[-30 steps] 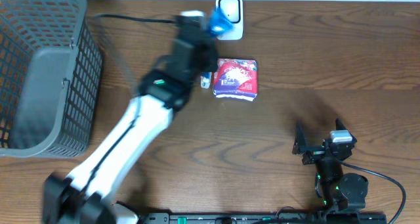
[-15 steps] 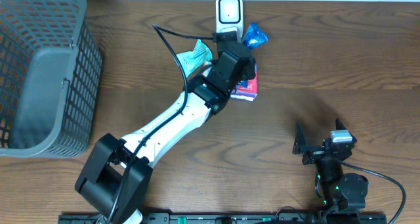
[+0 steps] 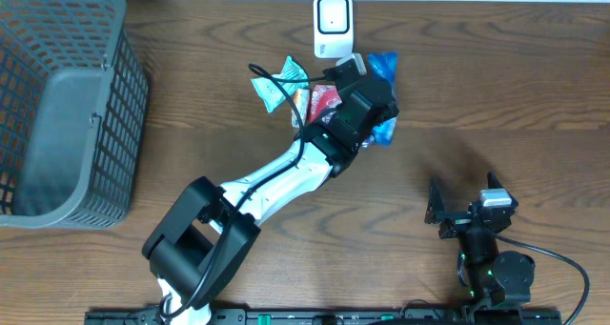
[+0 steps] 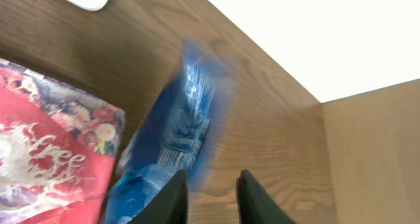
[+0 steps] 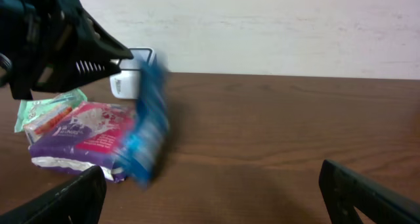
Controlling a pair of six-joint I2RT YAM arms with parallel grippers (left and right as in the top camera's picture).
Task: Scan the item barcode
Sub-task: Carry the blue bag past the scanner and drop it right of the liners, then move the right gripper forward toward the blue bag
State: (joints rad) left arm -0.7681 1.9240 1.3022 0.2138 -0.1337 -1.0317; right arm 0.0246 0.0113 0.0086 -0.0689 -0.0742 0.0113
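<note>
Packets (image 3: 383, 70) four, scanner (image 3: 332, 20) one.

Was a brown wood-grain table (image 3: 496, 87). Carried a white scanner (image 3: 333, 24) at the far edge. Bore a red-and-purple packet (image 5: 85, 138) just in front of the scanner, a green packet (image 3: 276, 85) front-left of it, and a grey mesh basket (image 3: 57, 106) well to the scanner's left. Showed a blurred blue packet (image 3: 384, 70) front-right of the scanner; could not tell whether resting.
</note>
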